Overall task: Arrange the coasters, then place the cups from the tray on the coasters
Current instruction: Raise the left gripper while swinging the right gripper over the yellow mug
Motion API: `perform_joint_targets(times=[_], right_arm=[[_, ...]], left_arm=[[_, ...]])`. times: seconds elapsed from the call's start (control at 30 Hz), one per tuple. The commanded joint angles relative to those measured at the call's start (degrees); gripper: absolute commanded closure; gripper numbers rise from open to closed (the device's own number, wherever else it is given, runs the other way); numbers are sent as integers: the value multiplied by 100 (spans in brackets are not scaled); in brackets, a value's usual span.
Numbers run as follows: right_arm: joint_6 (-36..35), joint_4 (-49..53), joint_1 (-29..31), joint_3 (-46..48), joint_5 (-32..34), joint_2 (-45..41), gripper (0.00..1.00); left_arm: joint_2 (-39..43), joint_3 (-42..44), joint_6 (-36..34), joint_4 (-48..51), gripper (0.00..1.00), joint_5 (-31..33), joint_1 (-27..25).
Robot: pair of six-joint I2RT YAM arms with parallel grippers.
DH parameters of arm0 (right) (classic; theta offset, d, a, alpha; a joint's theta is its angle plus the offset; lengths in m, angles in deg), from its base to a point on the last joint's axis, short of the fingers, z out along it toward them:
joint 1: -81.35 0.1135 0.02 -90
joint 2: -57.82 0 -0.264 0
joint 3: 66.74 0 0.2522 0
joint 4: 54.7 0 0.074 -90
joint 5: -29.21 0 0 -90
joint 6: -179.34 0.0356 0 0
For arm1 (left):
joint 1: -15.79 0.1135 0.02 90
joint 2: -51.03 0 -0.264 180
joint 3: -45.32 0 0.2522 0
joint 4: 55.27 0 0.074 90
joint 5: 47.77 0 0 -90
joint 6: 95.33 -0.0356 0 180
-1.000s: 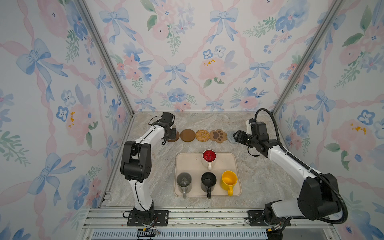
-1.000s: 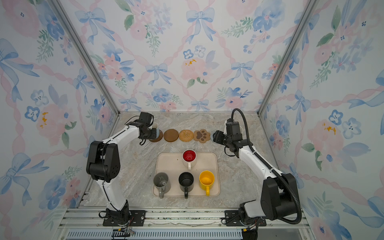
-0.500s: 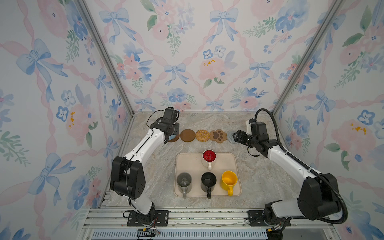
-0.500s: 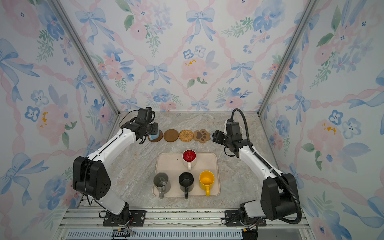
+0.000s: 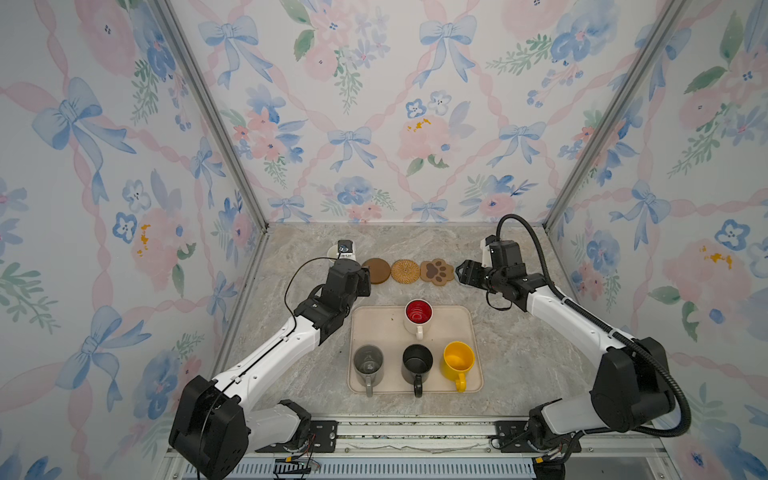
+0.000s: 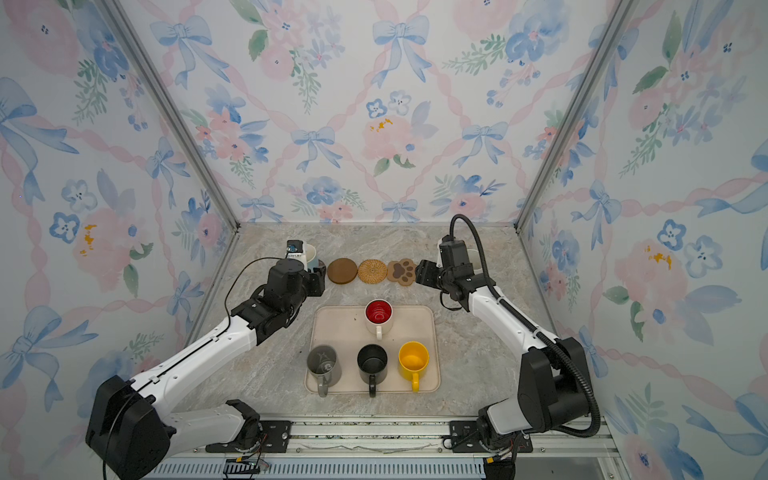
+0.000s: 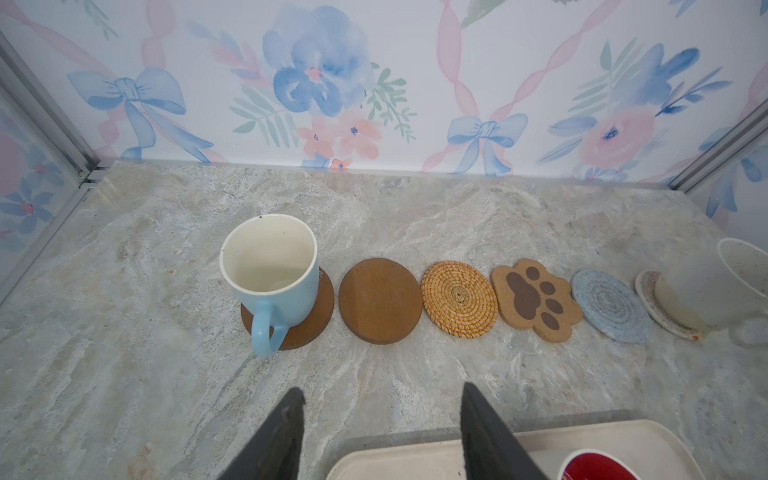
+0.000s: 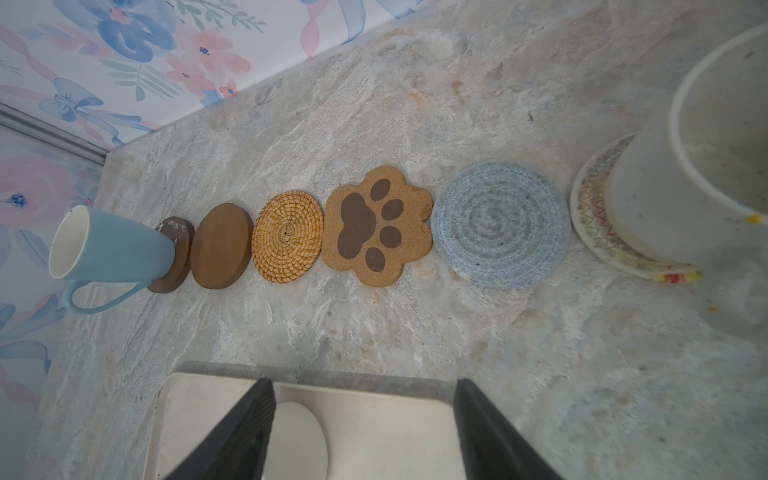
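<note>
Six coasters [image 7: 379, 300], two bearing cups [image 7: 270, 266], four cups on tray [image 5: 374, 328]

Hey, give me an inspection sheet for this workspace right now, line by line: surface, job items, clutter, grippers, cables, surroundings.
Surface: marble-look tabletop, no spills seen.
Job's things: in the back row, light blue mug on the end brown disc, speckled mug on the cream coaster; second brown disc, rattan round, paw coaster and blue-grey round bare. The tray holds the red-lined mug, grey mug, black mug, yellow mug.
Clutter: nothing seen.
Grippers: left gripper and right gripper both empty, jaws open.
Cables: black cable loops by the left wrist; black hose arches over the right arm; neither touches a mug.
Surroundings: floral wallpaper walls, metal corner posts.
</note>
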Motion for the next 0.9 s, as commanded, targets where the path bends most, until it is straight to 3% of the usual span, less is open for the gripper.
perform_joint_targets(times=[0.0,0.2,0.43,0.7,0.87], right_arm=[[-172,349,176,-285,232,72,29],[-342,720,507,-495,260,-163,29],[-818,1610,1227,-108,616,-1306,28],[-928,2585,2125,767,1005,-2652,35],[-462,2925,3181,1256,1559,-3437,39]], left_arm=[[16,89,256,-608,43,272,-157],[-392,72,477,-447,44,561,-272],[-880,137,487,-365,43,569,-363],[-1406,11,449,-541,43,-79,-420],[-1573,69,410,-856,43,-300,-455]])
